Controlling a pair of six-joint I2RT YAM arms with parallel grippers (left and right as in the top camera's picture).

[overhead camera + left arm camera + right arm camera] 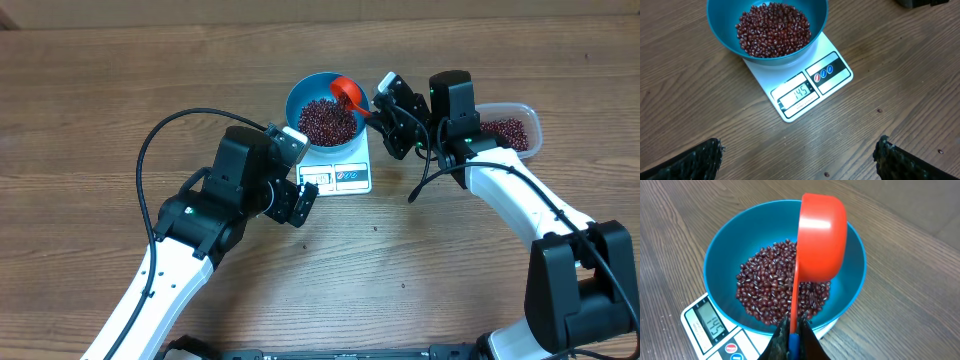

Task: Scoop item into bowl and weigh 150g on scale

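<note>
Bright even light, soft shadows, sharp focus.

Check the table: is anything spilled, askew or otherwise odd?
Nothing serious. The bowl sits off-centre on the scale, overhanging its far edge. A few dark specks lie on the table near the scale; spillage or marks in the wood, too small to tell.

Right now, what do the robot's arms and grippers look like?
Both the left arm and right arm have white rounded links with black joint housings, each trailing a black cable. The left gripper and right gripper have black fingers; the left's pads are textured.
</note>
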